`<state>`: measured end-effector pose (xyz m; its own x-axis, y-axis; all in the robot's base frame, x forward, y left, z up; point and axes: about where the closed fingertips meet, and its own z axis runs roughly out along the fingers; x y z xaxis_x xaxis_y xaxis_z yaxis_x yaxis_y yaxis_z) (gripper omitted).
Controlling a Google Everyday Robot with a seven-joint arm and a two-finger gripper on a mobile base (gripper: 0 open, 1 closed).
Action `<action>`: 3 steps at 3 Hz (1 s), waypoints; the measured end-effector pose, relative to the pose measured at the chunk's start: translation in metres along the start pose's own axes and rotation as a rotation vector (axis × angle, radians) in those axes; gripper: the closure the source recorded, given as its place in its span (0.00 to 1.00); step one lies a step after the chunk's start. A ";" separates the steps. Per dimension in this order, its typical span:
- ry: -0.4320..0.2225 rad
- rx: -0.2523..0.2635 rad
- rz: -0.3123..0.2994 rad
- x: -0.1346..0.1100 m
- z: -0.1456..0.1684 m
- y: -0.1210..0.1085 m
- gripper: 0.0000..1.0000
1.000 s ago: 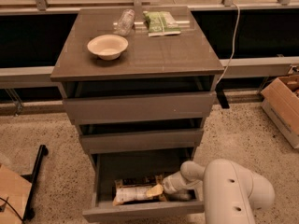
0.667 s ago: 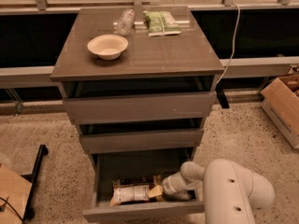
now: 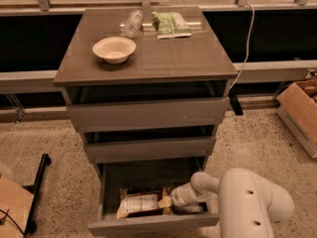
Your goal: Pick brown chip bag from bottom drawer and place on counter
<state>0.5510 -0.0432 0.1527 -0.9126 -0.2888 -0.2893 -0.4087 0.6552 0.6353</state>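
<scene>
Reaching into the bottom drawer [image 3: 153, 225], the pincer [image 3: 167, 201] (wide or narrow, I cannot tell) sits just beside the brown chip bag [image 3: 140, 203]. Likely light, crinkly: pinch its nearest end.

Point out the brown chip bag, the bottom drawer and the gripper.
brown chip bag [image 3: 140, 202]: camera view, on its white label.
bottom drawer [image 3: 148, 225]: camera view, on its front panel.
gripper [image 3: 169, 201]: camera view, at its tip, beside the bag's right end.
</scene>
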 end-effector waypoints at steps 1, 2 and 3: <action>-0.039 0.011 -0.035 -0.012 -0.015 0.013 1.00; -0.119 0.070 -0.120 -0.030 -0.065 0.039 1.00; -0.175 0.132 -0.208 -0.032 -0.120 0.068 1.00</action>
<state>0.5518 -0.0730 0.2911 -0.7901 -0.3090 -0.5293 -0.5717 0.6830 0.4547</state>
